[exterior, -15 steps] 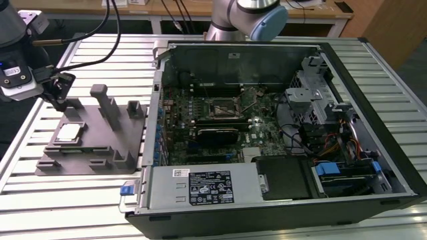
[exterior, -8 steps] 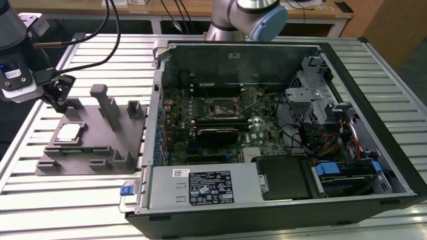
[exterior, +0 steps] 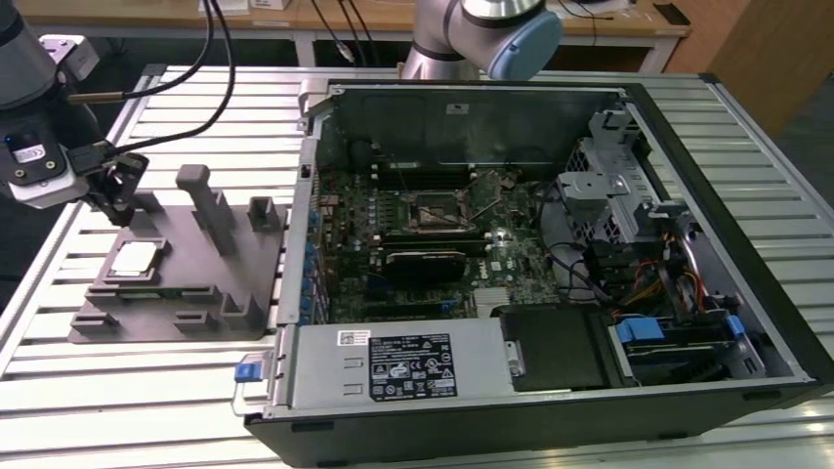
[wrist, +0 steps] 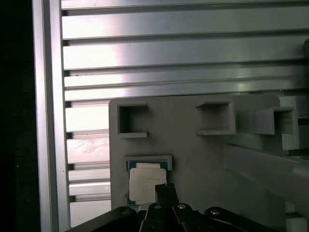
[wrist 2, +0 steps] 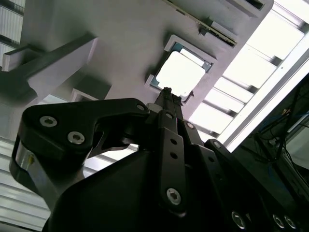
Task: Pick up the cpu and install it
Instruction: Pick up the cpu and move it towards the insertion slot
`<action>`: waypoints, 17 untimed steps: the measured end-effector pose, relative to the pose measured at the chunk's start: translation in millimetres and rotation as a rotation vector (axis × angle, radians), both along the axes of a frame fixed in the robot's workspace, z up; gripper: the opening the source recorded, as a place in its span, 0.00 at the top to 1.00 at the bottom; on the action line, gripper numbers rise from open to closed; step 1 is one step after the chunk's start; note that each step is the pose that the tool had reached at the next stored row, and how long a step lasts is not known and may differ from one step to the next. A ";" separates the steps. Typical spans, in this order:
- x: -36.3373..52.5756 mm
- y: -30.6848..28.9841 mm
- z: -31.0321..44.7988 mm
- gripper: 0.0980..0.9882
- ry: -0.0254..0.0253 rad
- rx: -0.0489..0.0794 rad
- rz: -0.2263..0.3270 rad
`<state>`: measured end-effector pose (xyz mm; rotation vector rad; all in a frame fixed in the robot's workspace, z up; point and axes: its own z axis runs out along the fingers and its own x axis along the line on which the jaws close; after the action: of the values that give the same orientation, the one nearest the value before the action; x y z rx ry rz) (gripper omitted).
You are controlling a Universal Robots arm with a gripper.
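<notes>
The cpu (exterior: 135,257) is a small pale square chip lying flat in a recess of the grey fixture (exterior: 195,293), on the exterior view's left. In both wrist views the cpu (wrist 2: 180,75) (wrist: 147,182) sits just past the fingertips. My gripper (exterior: 115,207) hangs above the fixture, a little behind the chip and apart from it. Its black fingers (wrist: 160,193) come together to one narrow tip (wrist 2: 167,93) with nothing between them. The black-framed socket (exterior: 435,212) lies on the motherboard inside the open computer case (exterior: 729,322).
Upright grey posts (exterior: 202,200) and blocks (exterior: 265,212) rise from the fixture between the chip and the case wall. The fixture and case rest on a slatted metal table (exterior: 131,391). Black cables (exterior: 195,88) run down to the arm.
</notes>
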<state>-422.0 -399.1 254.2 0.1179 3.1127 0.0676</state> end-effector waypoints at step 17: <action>-4.4 0.0 -19.1 0.99 -0.0001 0.000 0.000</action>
<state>-426.4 -399.1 235.1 0.1179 3.1126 0.0677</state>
